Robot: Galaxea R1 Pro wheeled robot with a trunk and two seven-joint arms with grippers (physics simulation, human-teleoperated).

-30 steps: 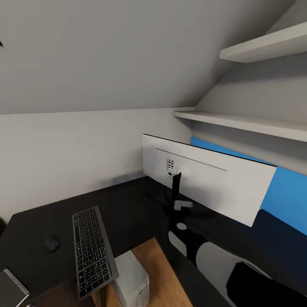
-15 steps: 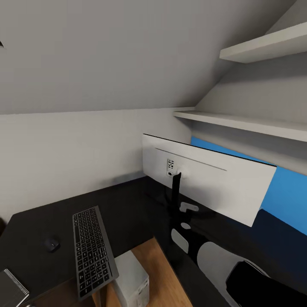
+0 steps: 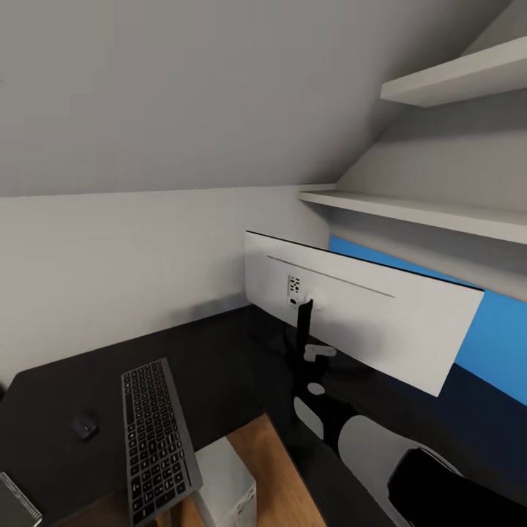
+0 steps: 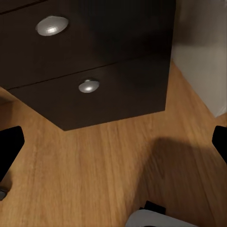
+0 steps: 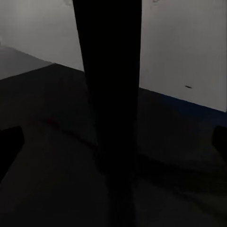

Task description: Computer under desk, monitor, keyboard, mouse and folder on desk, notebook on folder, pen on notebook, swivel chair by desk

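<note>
Black desk [image 3: 219, 351] under sloped ceiling carries monitor [image 3: 359, 315], keyboard [image 3: 156, 439], mouse [image 3: 84, 425]; computer [image 3: 223, 487] beneath; right gripper [image 5: 113, 142] jaws apart around monitor stand, left gripper [image 4: 113, 142] jaws apart; view shifted slightly since.

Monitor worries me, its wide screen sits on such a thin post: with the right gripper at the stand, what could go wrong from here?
1. The right gripper is open around the slim stand of the monitor; a grip or push there could probably tilt or swing the wide screen.
2. The keyboard seems to overhang the edge of the desk above the computer; a jolt might drop it.
</note>
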